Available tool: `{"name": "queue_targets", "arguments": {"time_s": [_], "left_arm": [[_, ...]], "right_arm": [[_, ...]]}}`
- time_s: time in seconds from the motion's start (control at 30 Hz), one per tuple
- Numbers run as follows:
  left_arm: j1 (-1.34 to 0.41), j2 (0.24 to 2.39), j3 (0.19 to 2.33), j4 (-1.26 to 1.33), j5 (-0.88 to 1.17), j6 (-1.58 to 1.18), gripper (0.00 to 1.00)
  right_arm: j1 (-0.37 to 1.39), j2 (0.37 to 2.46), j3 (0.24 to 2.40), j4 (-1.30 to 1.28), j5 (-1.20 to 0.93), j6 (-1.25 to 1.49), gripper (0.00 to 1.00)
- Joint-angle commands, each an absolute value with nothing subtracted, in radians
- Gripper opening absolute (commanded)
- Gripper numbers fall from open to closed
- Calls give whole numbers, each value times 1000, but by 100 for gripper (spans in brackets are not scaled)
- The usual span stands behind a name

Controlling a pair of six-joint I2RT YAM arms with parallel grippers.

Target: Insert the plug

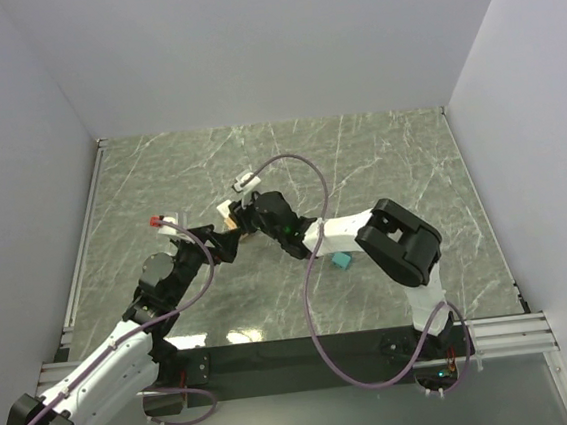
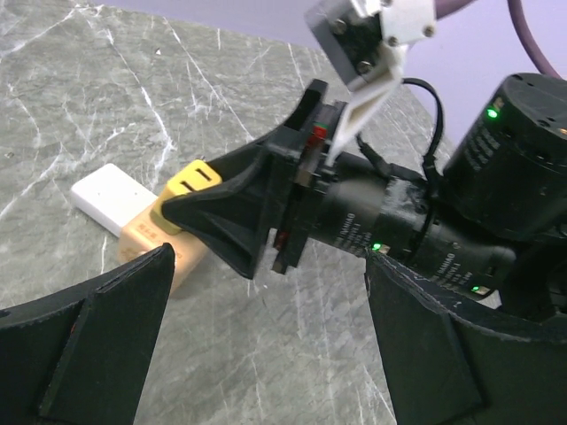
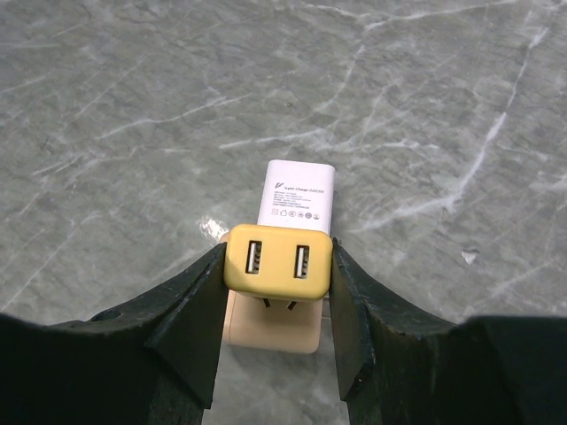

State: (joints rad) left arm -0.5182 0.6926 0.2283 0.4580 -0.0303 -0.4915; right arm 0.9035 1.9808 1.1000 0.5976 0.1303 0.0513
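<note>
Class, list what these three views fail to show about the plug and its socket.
- Right wrist: how deep the prongs sit; the yellow plug hides the tan socket block's face.
- Left wrist: most of the plug, behind the right claw.
- Top external: plug and block, too small, partly under that claw.
- Top external: the teal item, too small to identify.

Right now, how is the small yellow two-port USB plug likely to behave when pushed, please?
The small yellow two-port USB plug looks rigid and probably light. Its smooth sides might slip in the right gripper. The peach socket block beneath seems unheld, so may slide.
</note>
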Motion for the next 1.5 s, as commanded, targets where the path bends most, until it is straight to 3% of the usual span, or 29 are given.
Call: {"name": "queue_targets", "arguments": {"time_s": [0.0,0.27,0.6,1.07,1.2,1.3,1.4,1.43,1.47], "left_arm": [[-512,680,219,480,-21,-495,95],[-512,655,215,469,-26,-497,95],[-512,618,210,453,-32,-499,94],[-512,621,221,431,-80,-494,94],[-512,618,224,425,-81,-494,94],[-512,621,222,426,-84,-492,95],[-512,633,222,433,-87,-491,95],[-512,637,222,436,-87,-491,95],[-512,643,225,437,-89,-489,95]], "right_arm": [[930,2138,1049,155,83,44,0],[943,2236,1146,77,68,31,0],[943,2218,1186,22,66,26,0],[913,1980,1170,32,37,51,2],[911,1962,1204,9,29,49,15],[910,1941,1204,14,20,46,30],[905,1915,1198,26,18,54,54],[904,1899,1193,32,14,54,74],[900,1888,1189,40,11,60,83]]}}
